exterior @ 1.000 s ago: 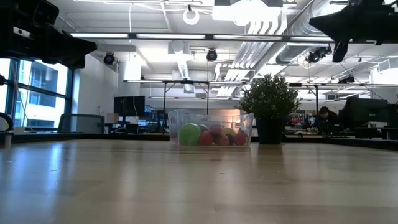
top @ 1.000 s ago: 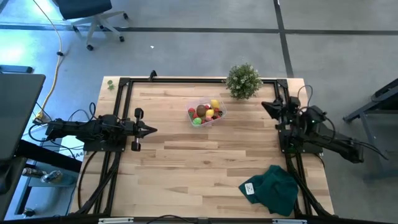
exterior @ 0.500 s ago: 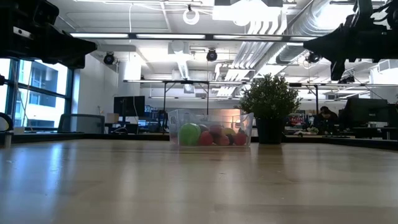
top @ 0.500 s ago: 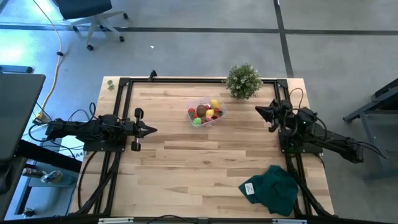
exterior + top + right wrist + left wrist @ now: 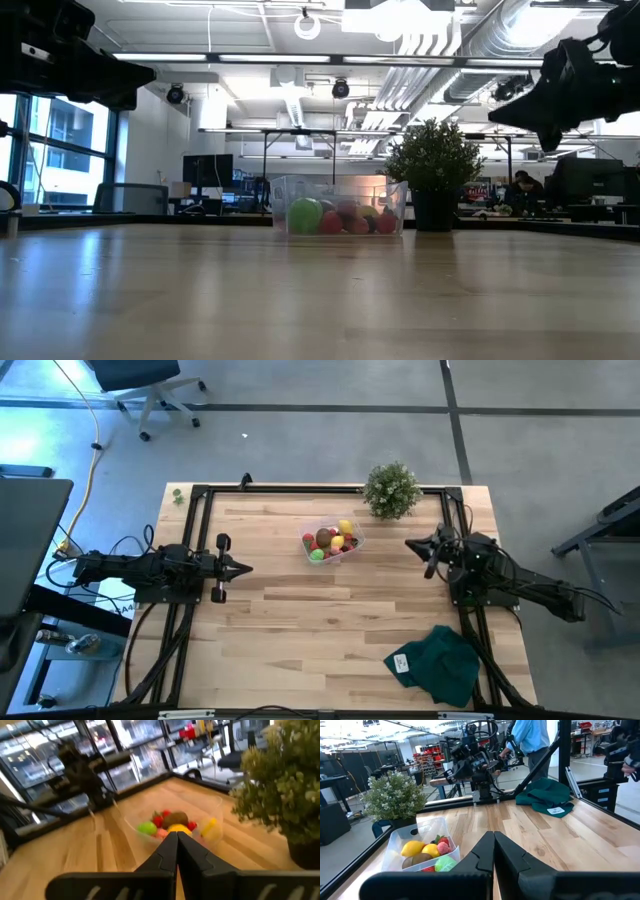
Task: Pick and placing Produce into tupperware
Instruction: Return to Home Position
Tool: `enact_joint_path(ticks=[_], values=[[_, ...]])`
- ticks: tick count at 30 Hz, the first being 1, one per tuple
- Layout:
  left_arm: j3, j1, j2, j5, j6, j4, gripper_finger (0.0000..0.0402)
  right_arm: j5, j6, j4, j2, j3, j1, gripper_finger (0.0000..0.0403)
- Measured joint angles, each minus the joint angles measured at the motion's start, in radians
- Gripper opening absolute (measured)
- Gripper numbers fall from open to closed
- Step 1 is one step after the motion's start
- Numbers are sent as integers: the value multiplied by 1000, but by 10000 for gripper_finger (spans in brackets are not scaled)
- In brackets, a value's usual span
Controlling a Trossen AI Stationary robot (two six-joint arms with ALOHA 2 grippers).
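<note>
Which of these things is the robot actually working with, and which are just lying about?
Part of the job:
- toy produce, lying in the clear tupperware
- left claw and right claw, both shut and empty, out at either side

Just lying about:
- potted plant, near the tupperware
- dark green cloth, well away from it

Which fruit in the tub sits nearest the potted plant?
The yellow lemon, at the tupperware end facing the plant; the green ball lies opposite.
</note>
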Motion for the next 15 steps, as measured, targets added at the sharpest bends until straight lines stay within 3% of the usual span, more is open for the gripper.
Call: enact_joint_path(ticks=[15], values=[[0, 0, 0, 0, 0, 0, 1, 34, -200, -20, 3, 0, 0, 0]])
